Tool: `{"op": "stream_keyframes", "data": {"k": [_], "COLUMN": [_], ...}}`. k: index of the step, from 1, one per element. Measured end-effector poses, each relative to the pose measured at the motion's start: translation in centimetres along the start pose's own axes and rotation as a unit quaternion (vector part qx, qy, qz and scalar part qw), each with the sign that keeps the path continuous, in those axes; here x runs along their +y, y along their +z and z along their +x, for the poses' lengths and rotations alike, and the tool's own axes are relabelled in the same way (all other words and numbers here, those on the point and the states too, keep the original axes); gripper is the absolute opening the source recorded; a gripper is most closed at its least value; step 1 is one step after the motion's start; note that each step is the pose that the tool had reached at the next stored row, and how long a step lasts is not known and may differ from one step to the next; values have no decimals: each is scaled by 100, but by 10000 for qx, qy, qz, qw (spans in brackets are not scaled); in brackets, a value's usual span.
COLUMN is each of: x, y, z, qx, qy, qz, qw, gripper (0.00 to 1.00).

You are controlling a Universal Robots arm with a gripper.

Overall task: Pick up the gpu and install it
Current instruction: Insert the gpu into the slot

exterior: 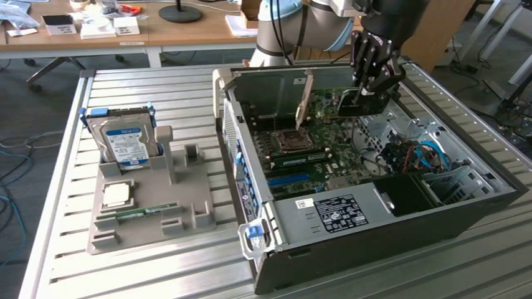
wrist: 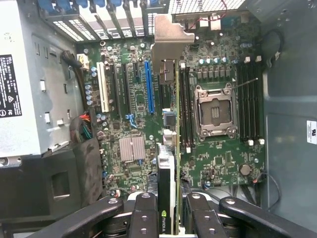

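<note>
The gpu point(exterior: 328, 101) hangs on edge inside the open computer case point(exterior: 365, 249), over the motherboard point(exterior: 312, 146). My gripper point(exterior: 365, 99) is shut on its end away from the bracket. In the wrist view the gpu point(wrist: 171, 163) appears edge-on, with its black cooler facing the blue slot point(wrist: 149, 87) and its silver bracket point(wrist: 166, 44) toward the case's rear wall. My gripper point(wrist: 171, 220) clamps it, and the black fingers point(wrist: 143, 213) press both faces. The card runs between the blue slot and the empty processor socket point(wrist: 214, 110). Whether its edge touches a slot I cannot tell.
The power supply point(exterior: 332, 212) fills the near end of the case; blue cables point(exterior: 428, 156) lie at the exterior view's right. On the table, a grey holder point(exterior: 149, 205) carries a silver hard drive point(exterior: 124, 140), a processor point(exterior: 116, 194) and a memory stick point(exterior: 146, 212).
</note>
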State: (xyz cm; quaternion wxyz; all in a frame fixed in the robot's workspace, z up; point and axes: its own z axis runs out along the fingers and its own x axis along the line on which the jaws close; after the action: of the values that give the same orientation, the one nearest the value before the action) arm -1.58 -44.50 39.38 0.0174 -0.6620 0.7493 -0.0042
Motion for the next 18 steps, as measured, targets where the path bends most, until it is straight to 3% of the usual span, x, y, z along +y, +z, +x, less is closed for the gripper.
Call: {"op": "stream_keyframes", "data": {"k": [10,18], "x": [21,108], "y": [15,34], "z": [3,14], "qx": [0,-1], "qy": [0,0], "qz": [0,0], "qw": [10000,10000], "gripper": [27,27]}}
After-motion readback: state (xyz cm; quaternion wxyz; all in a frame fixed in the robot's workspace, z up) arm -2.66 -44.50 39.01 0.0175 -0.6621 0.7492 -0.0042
